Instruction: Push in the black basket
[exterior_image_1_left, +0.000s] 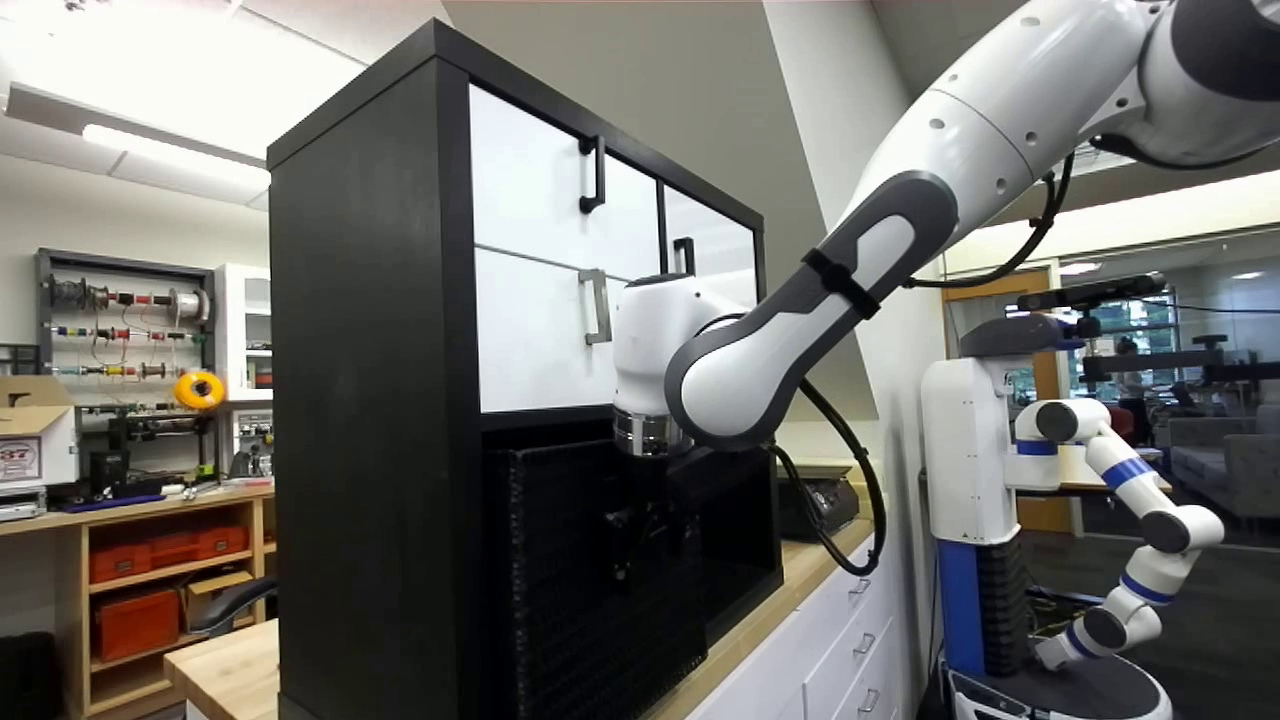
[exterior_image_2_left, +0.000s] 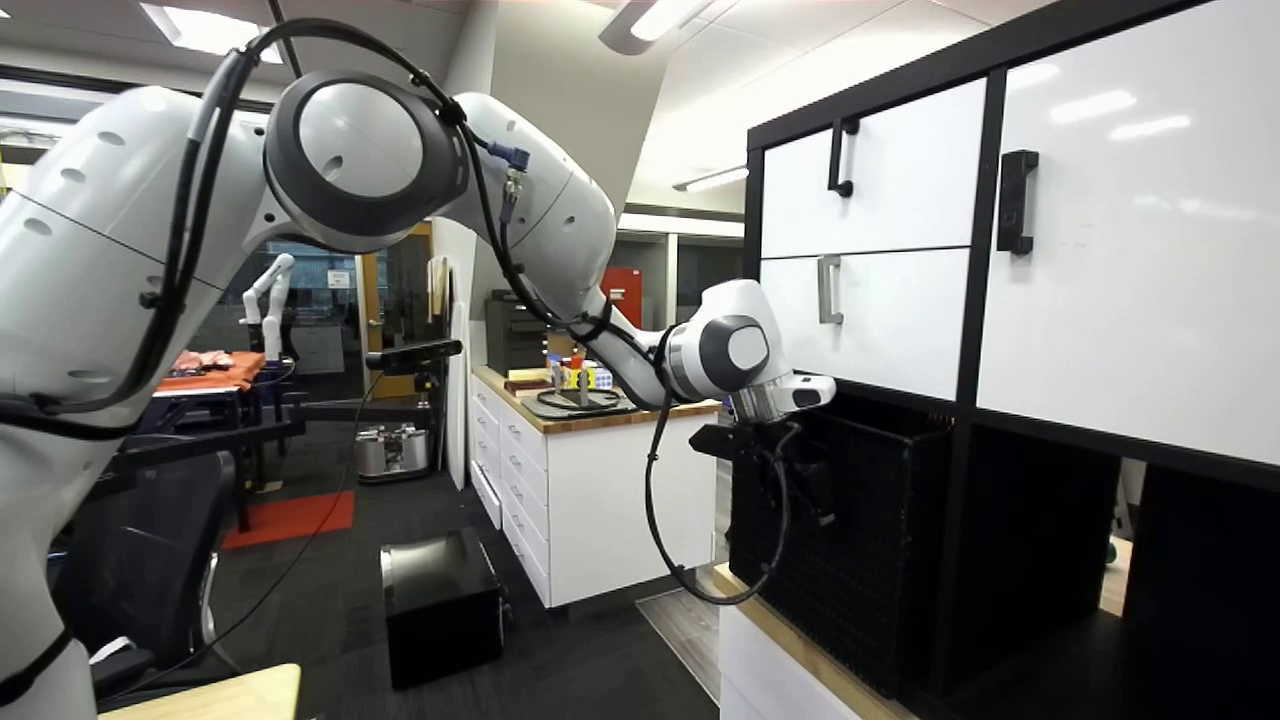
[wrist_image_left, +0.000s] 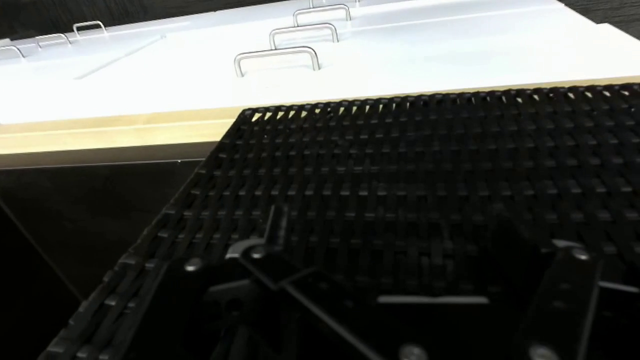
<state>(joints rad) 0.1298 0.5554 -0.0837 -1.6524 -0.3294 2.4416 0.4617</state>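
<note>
One black basket (exterior_image_2_left: 850, 580) stands upright in the lower compartment of the black cabinet (exterior_image_1_left: 370, 380), beneath two stacked white drawer fronts (exterior_image_2_left: 870, 345); it juts partway out past the frame, over the wooden countertop (exterior_image_1_left: 760, 622). Its woven front face takes up much of the wrist view — small gaps show through along the bottom edge — and past that edge come the counter's rim and white drawers (wrist_image_left: 425, 60) with metal handles (wrist_image_left: 277, 52). The gripper (wrist_image_left: 390, 222) hangs in front of this face, its fingers (wrist_image_left: 276, 230) spread well apart, the weave visible between them; whether they touch it I cannot tell, black against black. In both exterior views the white arm (exterior_image_1_left: 980, 130) bends down toward the basket from above, and a black cable (exterior_image_2_left: 649, 490) loops below the wrist. Of the stacked pair, the upper front has a black pull (exterior_image_1_left: 600, 172) and the lower a grey pull (exterior_image_2_left: 824, 290). Beside them, a larger white panel (exterior_image_2_left: 1130, 260) carries a black handle (exterior_image_2_left: 1013, 200).
</note>
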